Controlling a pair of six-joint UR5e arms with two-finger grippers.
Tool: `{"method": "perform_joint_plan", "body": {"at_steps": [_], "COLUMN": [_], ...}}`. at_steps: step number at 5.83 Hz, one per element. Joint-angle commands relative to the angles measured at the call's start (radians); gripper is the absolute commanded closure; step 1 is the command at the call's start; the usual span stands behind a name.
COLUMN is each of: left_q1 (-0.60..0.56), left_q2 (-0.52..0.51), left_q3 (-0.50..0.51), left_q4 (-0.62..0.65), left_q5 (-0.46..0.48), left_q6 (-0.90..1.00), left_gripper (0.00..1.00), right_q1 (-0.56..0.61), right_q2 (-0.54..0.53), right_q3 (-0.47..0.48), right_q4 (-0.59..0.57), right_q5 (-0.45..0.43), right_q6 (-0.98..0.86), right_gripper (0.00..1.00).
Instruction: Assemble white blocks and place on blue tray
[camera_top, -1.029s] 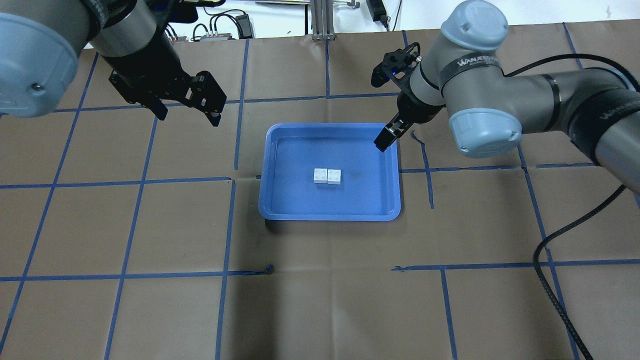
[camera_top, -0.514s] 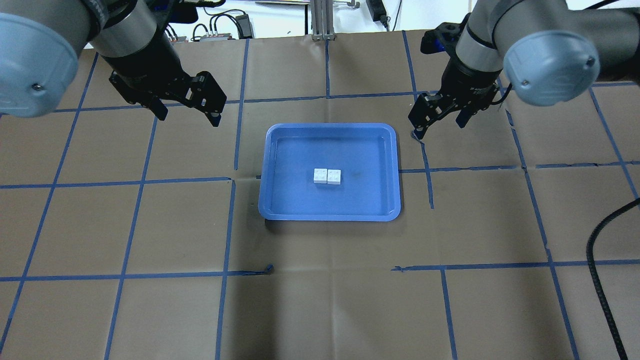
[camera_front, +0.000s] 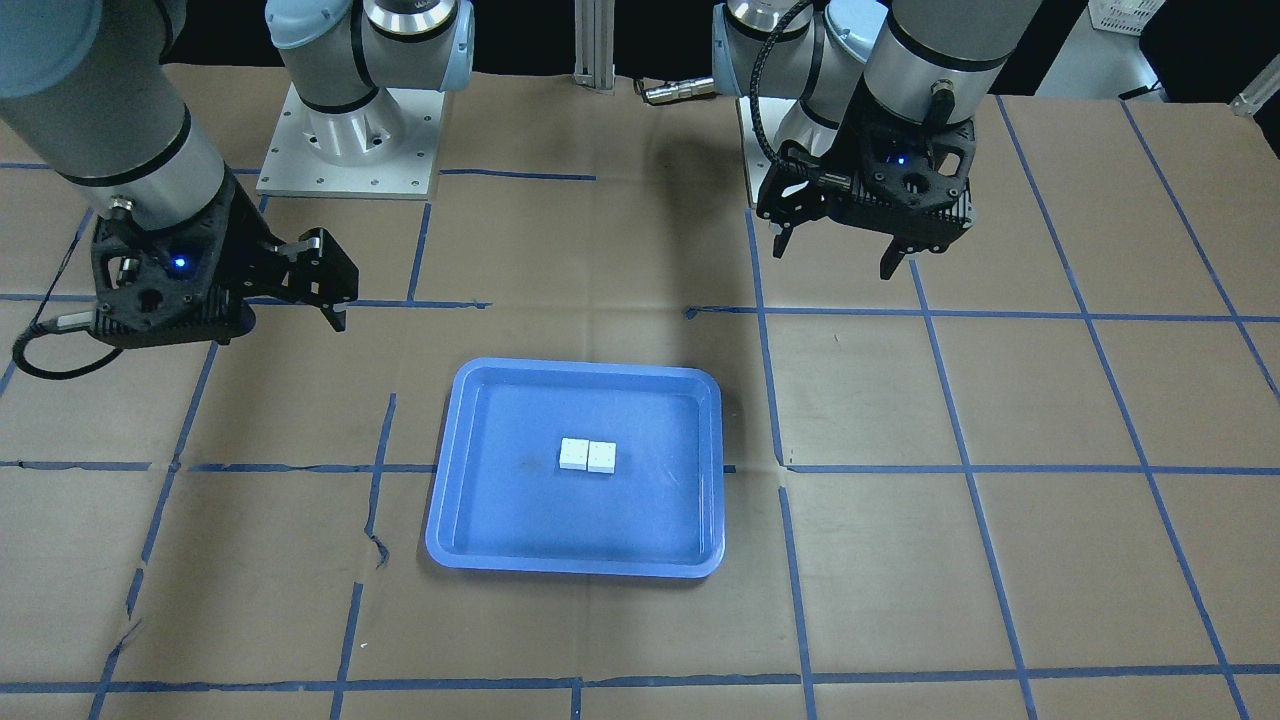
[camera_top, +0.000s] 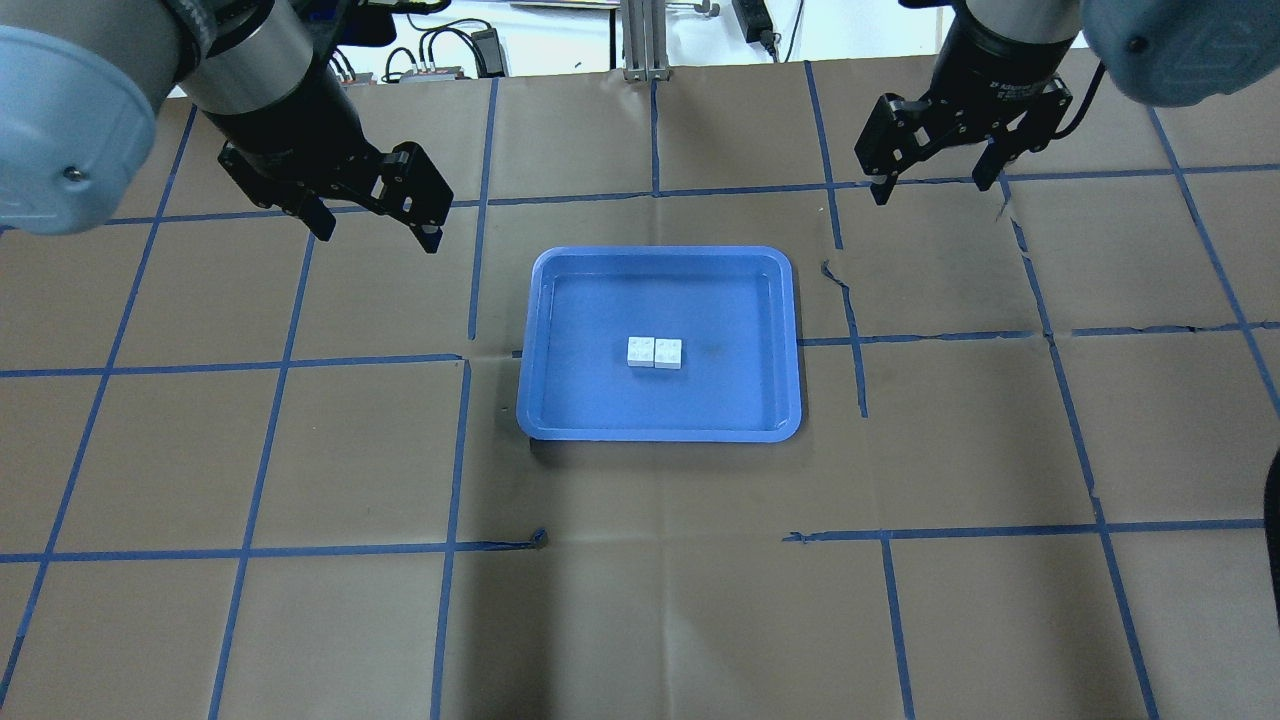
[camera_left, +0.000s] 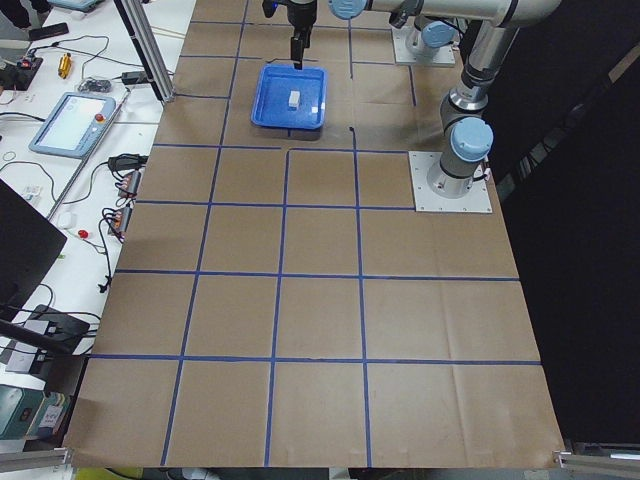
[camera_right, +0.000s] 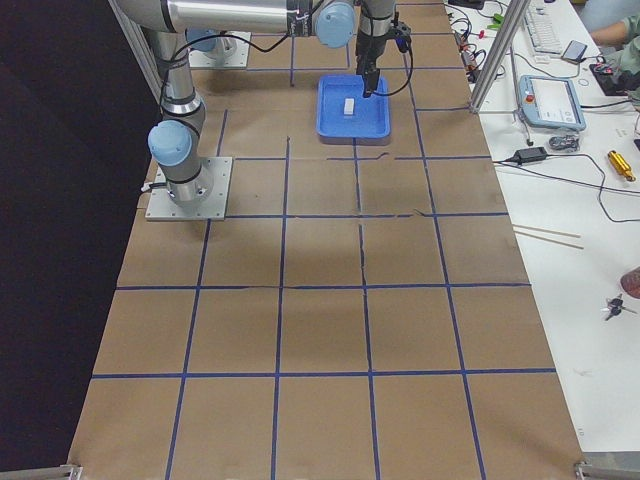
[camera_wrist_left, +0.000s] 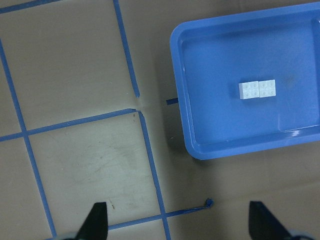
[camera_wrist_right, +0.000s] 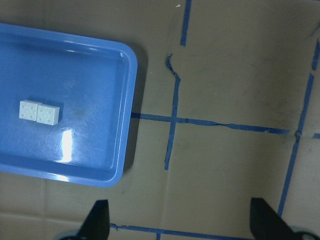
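Two white blocks (camera_top: 654, 353) sit joined side by side in the middle of the blue tray (camera_top: 560, 420). They also show in the front view (camera_front: 587, 456), in the left wrist view (camera_wrist_left: 257, 89) and in the right wrist view (camera_wrist_right: 39, 111). My left gripper (camera_top: 375, 228) is open and empty, raised to the tray's far left; in the front view it is at the right (camera_front: 838, 258). My right gripper (camera_top: 935, 185) is open and empty, raised to the tray's far right; in the front view it is at the left (camera_front: 300, 300).
The table is covered in brown paper with a grid of blue tape lines (camera_top: 470, 360). A torn spot in the tape (camera_top: 835, 275) lies just right of the tray. Cables and a metal post (camera_top: 640, 40) stand at the table's far edge.
My right gripper has pulled away from the tray's far right corner, moving right and toward the far edge, rising as it went. My left arm and the blocks have not moved.
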Motion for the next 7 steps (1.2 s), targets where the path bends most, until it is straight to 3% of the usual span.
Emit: {"method": "perform_joint_plan", "body": {"at_steps": [1, 3, 7], "left_q1": [0.000, 0.000, 0.000], "left_q2": [0.000, -0.001, -0.001], "left_q3": [0.000, 0.001, 0.001], "left_q4": [0.000, 0.000, 0.000], "left_q5": [0.001, -0.002, -0.002], "left_q6": [0.000, 0.000, 0.000], "left_gripper": [0.01, 0.01, 0.01], "right_q1": [0.050, 0.049, 0.033], "right_q2": [-0.014, -0.011, -0.014], "right_q3": [-0.063, -0.066, -0.068], "right_q4": [0.082, 0.074, 0.064], "right_q5": [-0.040, 0.026, 0.009], "right_q6": [0.158, 0.104, 0.055], "right_gripper": [0.00, 0.00, 0.00]}}
